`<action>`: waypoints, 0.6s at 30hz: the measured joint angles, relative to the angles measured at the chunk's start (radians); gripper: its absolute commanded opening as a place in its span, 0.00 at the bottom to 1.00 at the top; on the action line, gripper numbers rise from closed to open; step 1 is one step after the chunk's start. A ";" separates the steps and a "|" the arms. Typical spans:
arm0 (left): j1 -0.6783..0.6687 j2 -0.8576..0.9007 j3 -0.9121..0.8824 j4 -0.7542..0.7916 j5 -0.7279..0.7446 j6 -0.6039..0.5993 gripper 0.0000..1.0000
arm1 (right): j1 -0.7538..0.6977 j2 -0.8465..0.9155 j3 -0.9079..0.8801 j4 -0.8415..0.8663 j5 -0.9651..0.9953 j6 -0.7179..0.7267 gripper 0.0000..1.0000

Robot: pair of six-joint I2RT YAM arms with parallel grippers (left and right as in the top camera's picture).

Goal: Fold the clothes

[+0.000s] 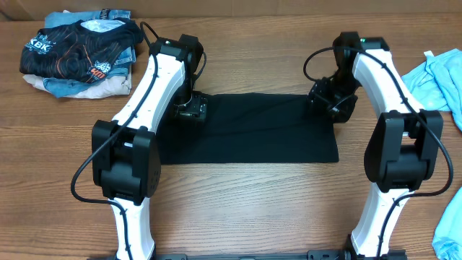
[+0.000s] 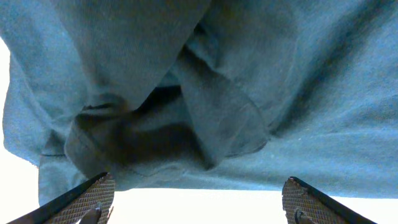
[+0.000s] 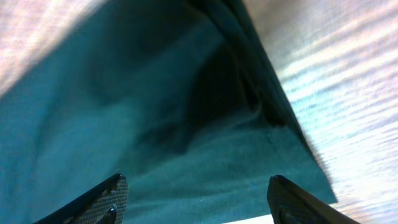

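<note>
The clothes (image 1: 253, 130), a plain black T-shirt, lie flat on the table as a wide folded rectangle. My left gripper (image 1: 192, 113) hovers at its far left corner. In the left wrist view the left gripper (image 2: 196, 202) is open wide, nothing between its fingertips (image 2: 87, 199), and rumpled folds of the shirt (image 2: 205, 93) lie just ahead. My right gripper (image 1: 333, 102) is at the shirt's far right corner. In the right wrist view the right gripper (image 3: 199, 200) stands open over the shirt (image 3: 155, 124), near its edge, with the cloth under and between the fingers.
A pile of clothes topped by a black shirt with orange-and-white print (image 1: 79, 50) lies at the back left. A light blue garment (image 1: 440, 76) lies at the right edge, and another pale piece (image 1: 451, 231) at the front right. The wooden table (image 1: 253, 195) shows in front of the shirt.
</note>
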 measured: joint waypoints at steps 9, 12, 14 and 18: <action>0.000 0.000 0.000 0.009 0.009 -0.019 0.89 | 0.000 0.000 -0.077 0.097 -0.004 0.061 0.69; 0.000 0.000 0.000 0.010 0.012 -0.019 0.89 | 0.000 0.000 -0.082 0.123 -0.003 0.068 0.60; 0.000 0.000 0.000 0.010 0.015 -0.019 0.89 | 0.000 0.000 -0.090 0.147 -0.003 0.073 0.57; 0.000 0.000 0.000 0.010 0.015 -0.019 0.90 | 0.000 0.000 -0.105 0.178 -0.004 0.077 0.51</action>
